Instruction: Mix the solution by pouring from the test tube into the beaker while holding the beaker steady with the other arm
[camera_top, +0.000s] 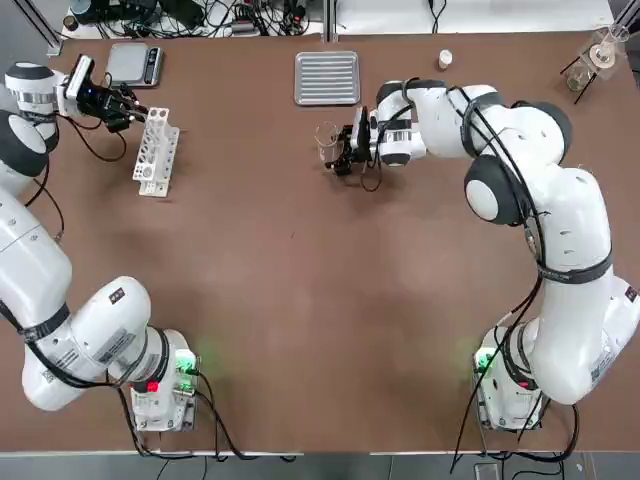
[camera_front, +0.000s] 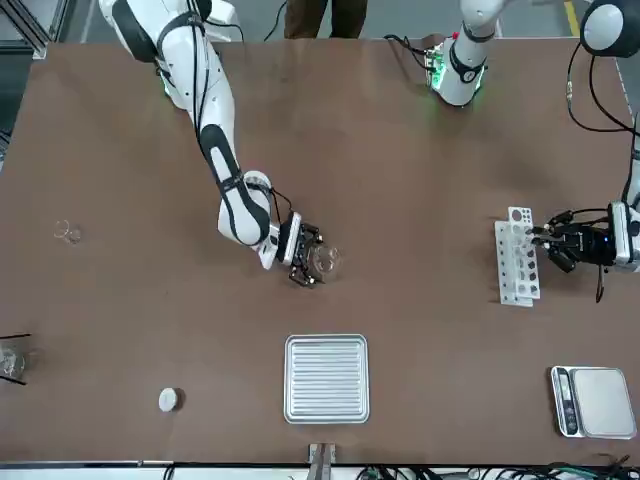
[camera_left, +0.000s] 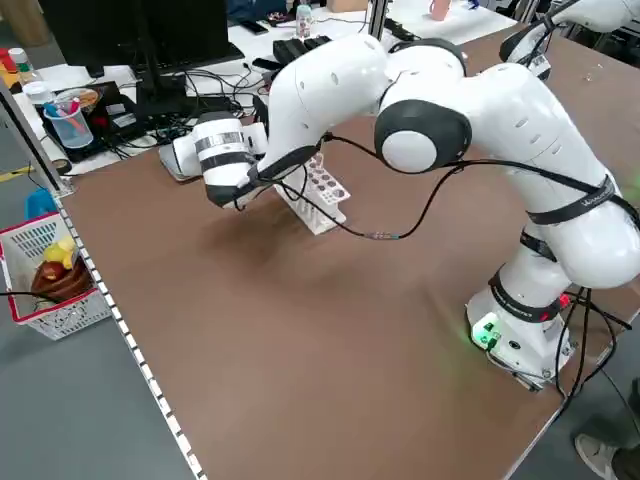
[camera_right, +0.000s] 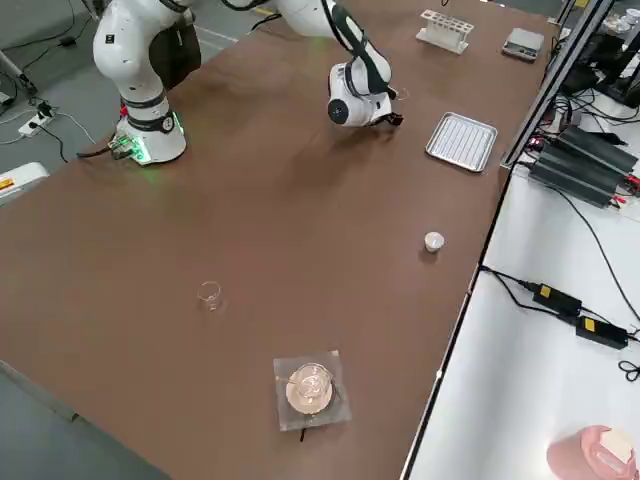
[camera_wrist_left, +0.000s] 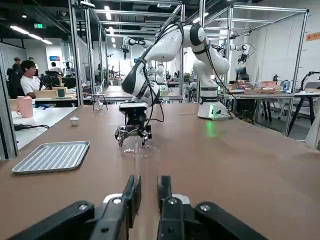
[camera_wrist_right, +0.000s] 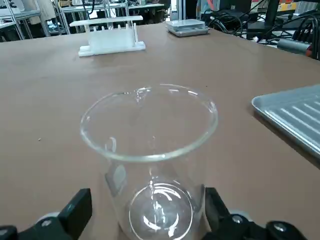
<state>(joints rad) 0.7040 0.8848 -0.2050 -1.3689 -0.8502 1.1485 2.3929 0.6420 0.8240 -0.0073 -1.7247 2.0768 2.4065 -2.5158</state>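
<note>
Right gripper (camera_top: 338, 152): low over the table (camera_top: 300, 300), near the middle of its far half, fingers (camera_wrist_right: 75, 212) spread wide with one on each side of the beaker (camera_wrist_right: 150, 165). In the right wrist view the beaker stands upright between the two fingers, its base down at their level and its rim well above them. A gap shows on both sides, so contact cannot be confirmed; no squeeze visible. Beaker looks clear, and I cannot tell if it holds liquid. From the front it sits right at the gripper's tip, on the side away from the right arm's wrist.

Left gripper (camera_top: 128, 107): at the far left of the table, just beside the white test tube rack (camera_top: 156, 150), at the rack's far end. Fingers partly open in the left wrist view, a small gap between them. A faint clear tube shape rises in front of that gap, but whether it is pinched I cannot tell.

Other items: ribbed metal tray (camera_top: 327, 77) on the far edge, near the beaker but apart from it; a scale (camera_top: 134, 63) beyond the rack; a small white cap (camera_top: 445, 60) farther right; a flask on a stand (camera_top: 595, 58) at the far right corner.
</note>
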